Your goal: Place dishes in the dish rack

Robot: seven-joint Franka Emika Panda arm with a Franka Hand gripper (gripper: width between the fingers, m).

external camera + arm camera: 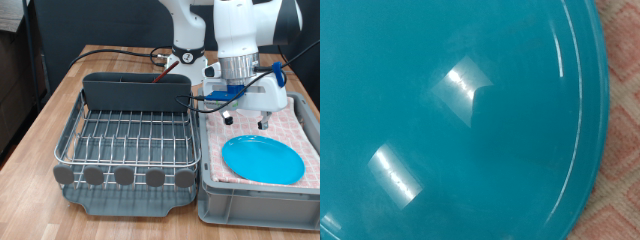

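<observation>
The round light-blue plate (262, 159) lies flat on the pink checked cloth inside the grey crate (255, 203) at the exterior view's right. My gripper (247, 122) hangs just above the plate's far edge with its fingers apart and nothing between them. In the wrist view the plate (450, 120) fills almost the whole picture and my fingers do not show. The dish rack (128, 140), a silver wire grid in a dark grey tray with a tall back compartment (135, 92), stands at the left and holds no dishes. The mug is not in view; the wooden spoon's handle sticks up from the rack's back compartment.
The pink checked cloth (623, 150) shows past the plate's rim. The crate's left wall rises beside the rack's right side. Black cables (150, 55) lie on the wooden table (45, 110) behind the rack, near the arm's base.
</observation>
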